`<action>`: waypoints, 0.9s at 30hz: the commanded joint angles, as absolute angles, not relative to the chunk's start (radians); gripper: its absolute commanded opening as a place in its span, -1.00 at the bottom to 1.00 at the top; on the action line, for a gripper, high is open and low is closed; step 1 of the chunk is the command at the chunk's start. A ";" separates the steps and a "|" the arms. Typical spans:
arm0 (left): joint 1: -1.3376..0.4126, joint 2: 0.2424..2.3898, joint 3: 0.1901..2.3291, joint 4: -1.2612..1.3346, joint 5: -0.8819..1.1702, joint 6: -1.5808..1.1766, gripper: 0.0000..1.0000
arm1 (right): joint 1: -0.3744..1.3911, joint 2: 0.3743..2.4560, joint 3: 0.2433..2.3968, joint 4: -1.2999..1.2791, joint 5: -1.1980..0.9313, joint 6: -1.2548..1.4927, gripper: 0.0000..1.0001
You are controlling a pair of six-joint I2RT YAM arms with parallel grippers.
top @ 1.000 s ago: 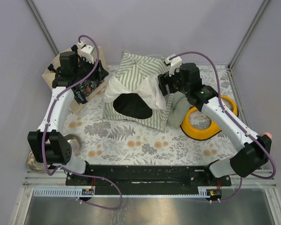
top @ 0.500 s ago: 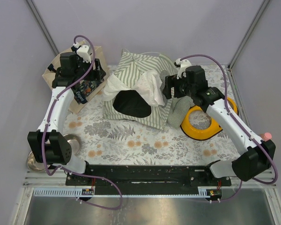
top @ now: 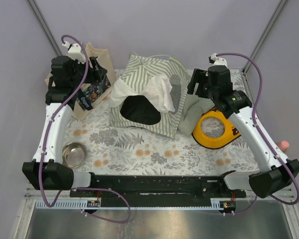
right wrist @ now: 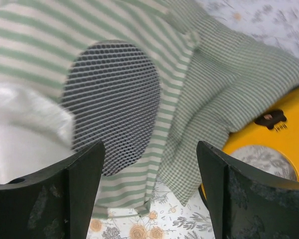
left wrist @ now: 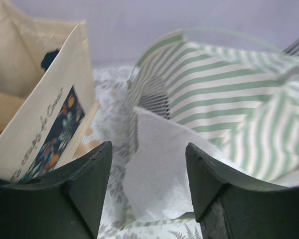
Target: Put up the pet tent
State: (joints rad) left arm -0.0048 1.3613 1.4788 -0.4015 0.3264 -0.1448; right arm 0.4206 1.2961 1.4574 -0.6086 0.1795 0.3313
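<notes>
Top external view has the pet tent (top: pixel 149 99) standing at the back middle of the flowered desk (top: pixel 139 149), its dark doorway facing forward with the white flaps drawn aside. A canvas tote bag (top: pixel 97 59) stands just left of it. A green checked cushion (top: pixel 192 112) lies against its right side, overlapping a yellow ring (top: pixel 212 137). The left fingers (left wrist: pixel 84 184) are spread apart and empty, raised between bag and tent. The right fingers (right wrist: pixel 74 189) gape wide, empty, facing the tent's mesh panel (right wrist: pixel 112 104).
</notes>
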 commanded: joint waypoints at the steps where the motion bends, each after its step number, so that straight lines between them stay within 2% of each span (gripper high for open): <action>1: 0.000 1.263 1.385 -0.250 0.454 -0.210 0.32 | 0.321 1.354 1.382 -0.658 0.276 0.524 0.71; 5: 0.000 1.246 1.333 -0.224 0.466 -0.235 0.34 | 0.221 1.445 1.299 -0.546 0.111 0.609 0.74; 9: 0.000 1.244 1.315 -0.216 0.477 -0.253 0.36 | 0.210 1.610 1.356 -0.522 0.064 0.636 0.70; 14: 0.000 1.236 1.290 -0.202 0.477 -0.265 0.43 | 0.207 1.767 1.449 -0.577 0.145 0.709 0.61; 18: 0.000 1.235 1.282 -0.199 0.483 -0.268 0.48 | 0.209 1.834 1.480 -0.603 0.247 0.727 0.69; 23: -0.003 1.232 1.278 -0.201 0.486 -0.264 0.55 | 0.207 1.953 1.529 -0.632 0.265 0.733 0.74; 27: -0.011 1.236 1.278 -0.201 0.456 -0.265 0.60 | 0.210 2.040 1.572 -0.655 0.230 0.739 0.54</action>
